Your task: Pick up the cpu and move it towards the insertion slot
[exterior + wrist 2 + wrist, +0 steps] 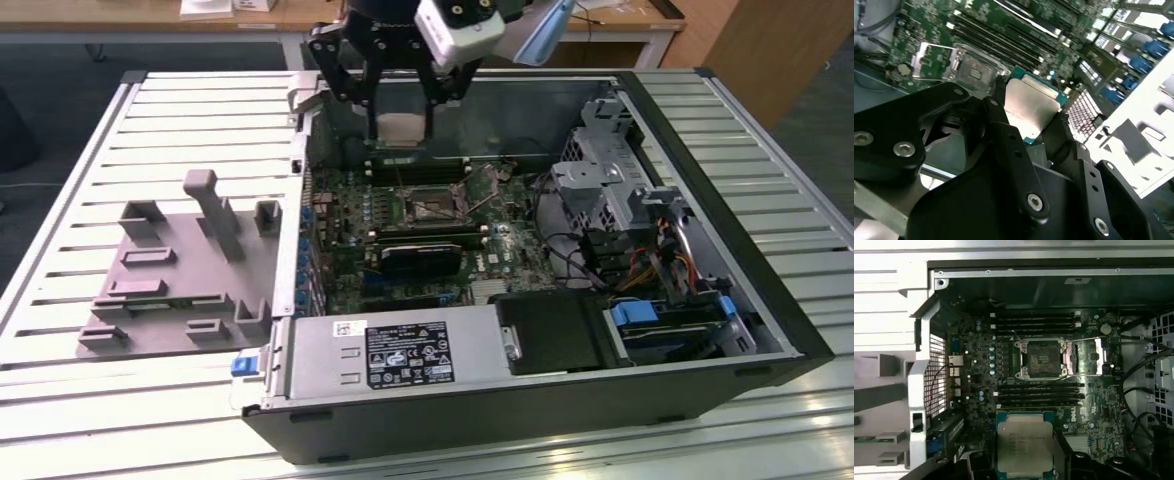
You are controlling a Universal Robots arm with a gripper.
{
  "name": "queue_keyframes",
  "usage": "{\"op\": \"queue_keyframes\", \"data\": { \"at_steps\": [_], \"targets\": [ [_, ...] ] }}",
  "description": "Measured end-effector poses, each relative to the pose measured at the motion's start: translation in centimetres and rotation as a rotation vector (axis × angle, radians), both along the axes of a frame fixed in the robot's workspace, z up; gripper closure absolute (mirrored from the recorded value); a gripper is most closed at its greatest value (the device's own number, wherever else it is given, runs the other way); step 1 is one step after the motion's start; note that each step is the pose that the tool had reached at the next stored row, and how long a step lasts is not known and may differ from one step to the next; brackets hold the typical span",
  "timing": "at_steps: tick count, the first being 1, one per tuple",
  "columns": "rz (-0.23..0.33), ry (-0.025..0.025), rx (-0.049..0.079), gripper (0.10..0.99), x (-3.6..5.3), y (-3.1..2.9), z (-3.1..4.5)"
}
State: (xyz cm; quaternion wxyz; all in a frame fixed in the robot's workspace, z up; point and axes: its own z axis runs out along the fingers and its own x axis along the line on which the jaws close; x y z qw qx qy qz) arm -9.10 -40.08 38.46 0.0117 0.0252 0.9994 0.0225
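In the exterior view you see the gripper (402,100) hanging over the far end of the open computer case (534,400). Its black fingers (358,75) are closed on the cpu (402,130), which hangs in the air above the green board. The insertion slot (430,203) sits lower down on the board, farther from the camera than the chip. A grey fixture block (174,270) lies on the slatted table (80,200) at the exterior view's left, well apart from the gripper.

In the second wrist view you look past the black fingers (1009,145). They pinch the cpu (1031,107) on both sides. The insertion slot (971,67) lies on the board beyond it, with its metal lid flipped open.

In the first wrist view the cpu (1025,445) is close to the camera, shiny side up. The insertion slot (1042,359) lies farther off, with long memory slots (1036,392) between them.
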Motion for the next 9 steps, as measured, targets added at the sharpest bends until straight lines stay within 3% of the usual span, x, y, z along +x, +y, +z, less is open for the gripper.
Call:
{"op": "queue_keyframes", "data": {
  "at_steps": [9],
  "targets": [
    [0.000,0.0037,0.000,0.549,4.11,0.00,0.00]
  ]
}}
